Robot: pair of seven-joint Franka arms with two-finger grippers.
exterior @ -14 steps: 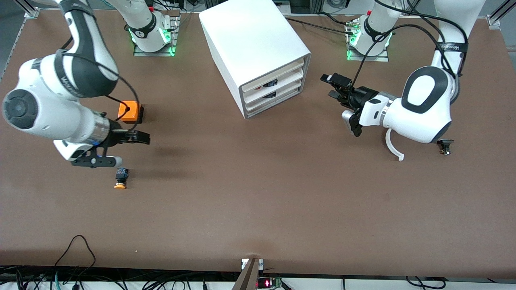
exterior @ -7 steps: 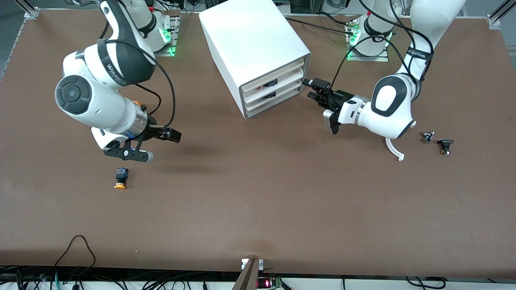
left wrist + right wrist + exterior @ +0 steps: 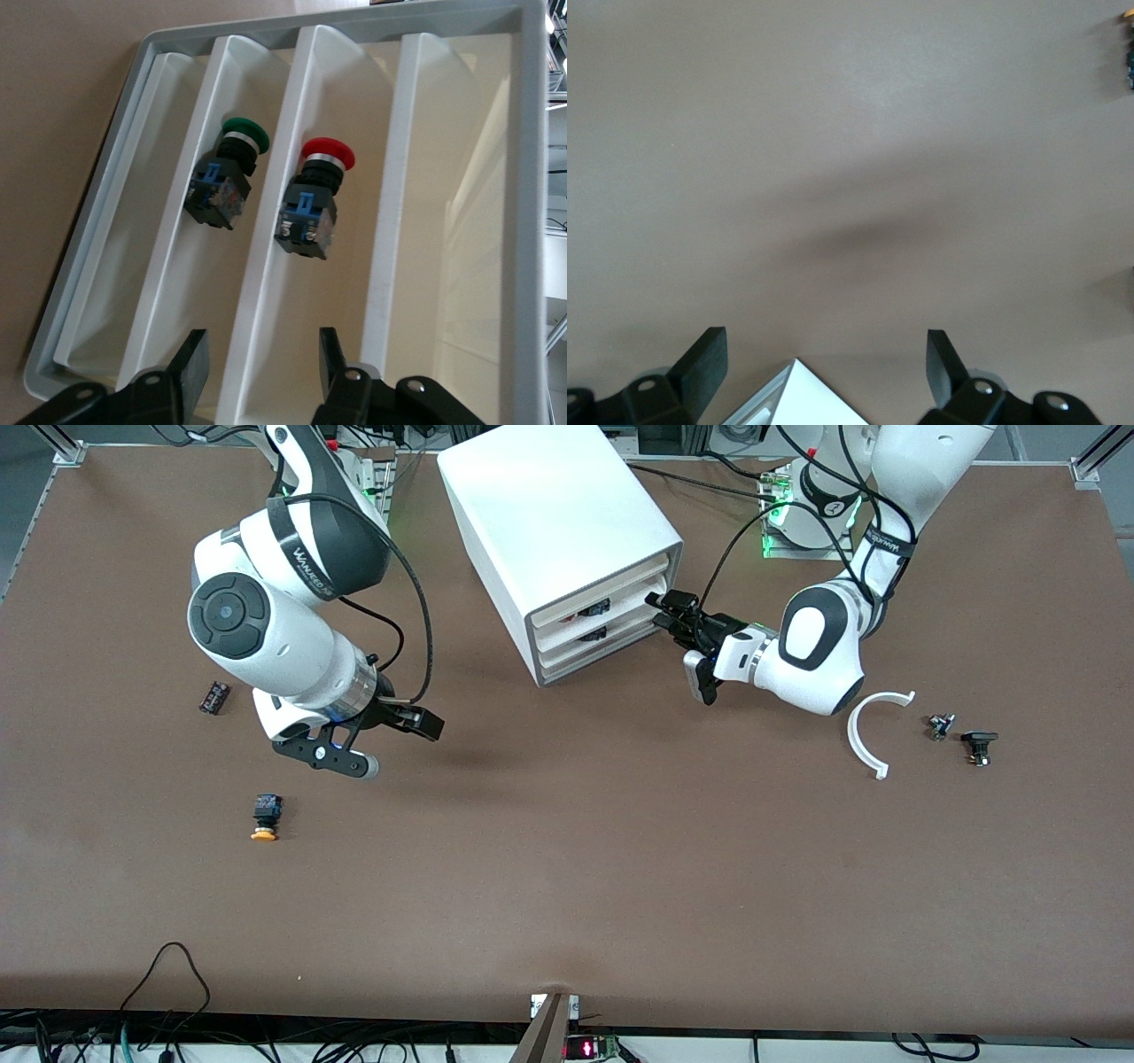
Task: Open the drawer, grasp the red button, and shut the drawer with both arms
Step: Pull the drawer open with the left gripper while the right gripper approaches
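Note:
The white drawer cabinet (image 3: 558, 505) stands at the middle of the table's robot end, its four open drawer slots (image 3: 611, 615) facing the left arm's end. My left gripper (image 3: 660, 609) is open and empty right at those slots. In the left wrist view the button (image 3: 314, 199), red cap on a black body, lies in one drawer slot just ahead of my open left gripper (image 3: 261, 367). A like button with a green cap (image 3: 232, 164) lies in the slot beside it. My right gripper (image 3: 400, 749) is open and empty, over bare table toward the right arm's end from the cabinet.
A yellow-orange-capped button (image 3: 264, 817) and a small black part (image 3: 213, 696) lie near the right arm's end. A white curved piece (image 3: 873, 726) and two small dark parts (image 3: 939, 726) (image 3: 979, 746) lie near the left arm. A cabinet corner (image 3: 797, 398) shows between the right fingers.
The left gripper moved in to the drawer slots. The right arm swung toward the cabinet, now covering the orange box and uncovering the small black part.

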